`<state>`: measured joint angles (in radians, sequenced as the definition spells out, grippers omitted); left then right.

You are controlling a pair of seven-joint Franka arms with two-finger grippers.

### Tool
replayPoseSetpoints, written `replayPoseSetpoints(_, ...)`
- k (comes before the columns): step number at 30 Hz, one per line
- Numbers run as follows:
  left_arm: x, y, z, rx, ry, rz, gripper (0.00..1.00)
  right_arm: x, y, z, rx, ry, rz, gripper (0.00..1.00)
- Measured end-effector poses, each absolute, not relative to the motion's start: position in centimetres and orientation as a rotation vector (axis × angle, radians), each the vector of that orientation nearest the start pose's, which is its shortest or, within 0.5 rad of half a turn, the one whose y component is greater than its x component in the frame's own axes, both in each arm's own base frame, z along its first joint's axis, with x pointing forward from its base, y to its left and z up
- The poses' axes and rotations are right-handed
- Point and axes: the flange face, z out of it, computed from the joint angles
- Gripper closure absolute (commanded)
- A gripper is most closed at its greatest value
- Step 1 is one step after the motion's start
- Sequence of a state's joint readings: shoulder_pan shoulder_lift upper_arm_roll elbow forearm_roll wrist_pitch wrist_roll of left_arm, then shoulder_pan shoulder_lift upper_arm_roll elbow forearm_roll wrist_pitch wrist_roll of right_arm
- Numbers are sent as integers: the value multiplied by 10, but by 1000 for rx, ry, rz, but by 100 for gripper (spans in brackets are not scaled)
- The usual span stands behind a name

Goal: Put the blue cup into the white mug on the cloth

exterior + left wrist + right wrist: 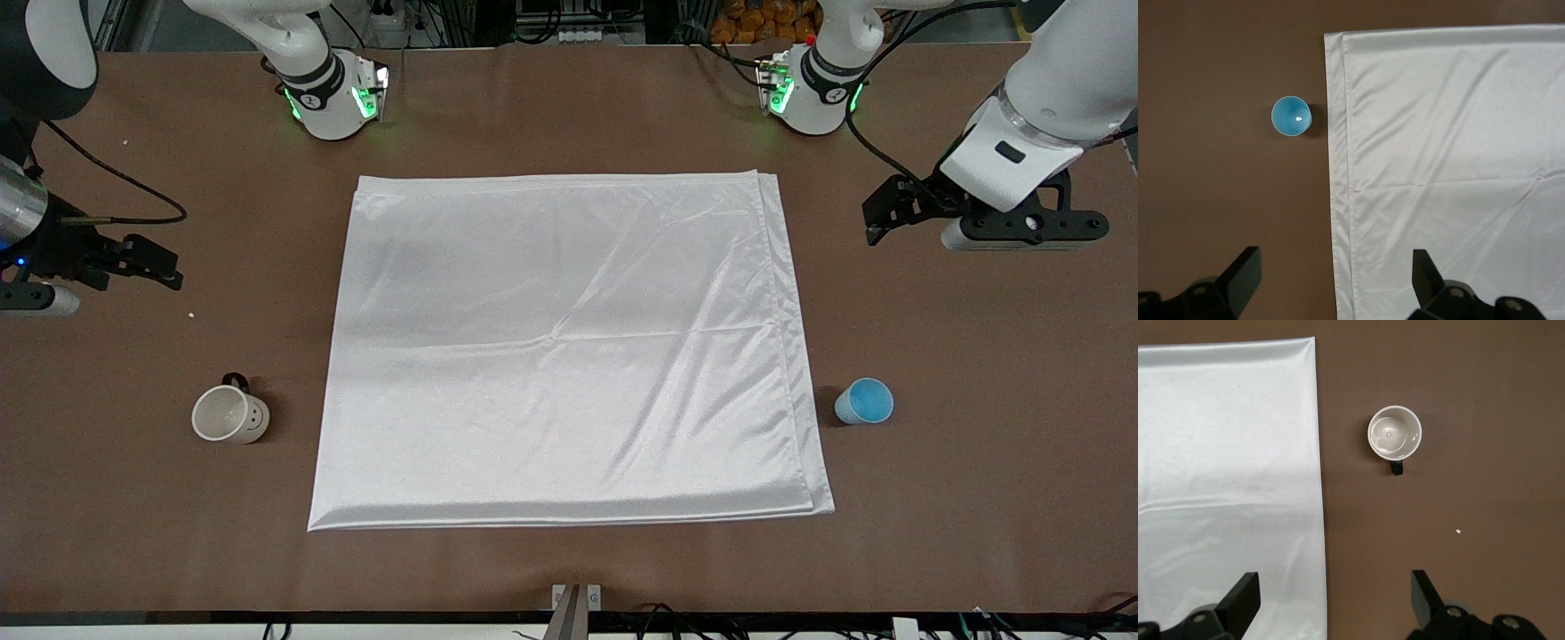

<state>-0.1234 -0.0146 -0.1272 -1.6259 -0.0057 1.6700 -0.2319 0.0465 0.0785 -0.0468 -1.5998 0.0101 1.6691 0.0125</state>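
Your left gripper hangs with fingers spread over bare table at the left arm's end; your right gripper hangs likewise spread at the right arm's end. From the front camera, the cloth fills the table's middle, the blue cup stands at its four o'clock just off its edge, and the white mug stands upright near its eight o'clock, apart from the cloth, smiley face toward the camera.

Your left wrist view alone looks straight down into the cup, upright and empty.

Your right wrist view shows the mug empty, its black handle pointing toward the gripper's parted fingers.
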Motion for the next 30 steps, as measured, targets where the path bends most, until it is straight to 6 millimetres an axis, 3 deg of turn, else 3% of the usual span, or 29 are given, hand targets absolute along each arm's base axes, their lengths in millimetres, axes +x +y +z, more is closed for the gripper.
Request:
replayPoseSetpoints(22, 544, -135, 611, -3157, 15, -72, 0, 586, 1, 562, -3135, -4, 82, 0)
replayPoseSetpoints(30, 549, -132, 602, -3154, 6, -41, 0, 588, -16, 545, -3131, -6, 143, 0)
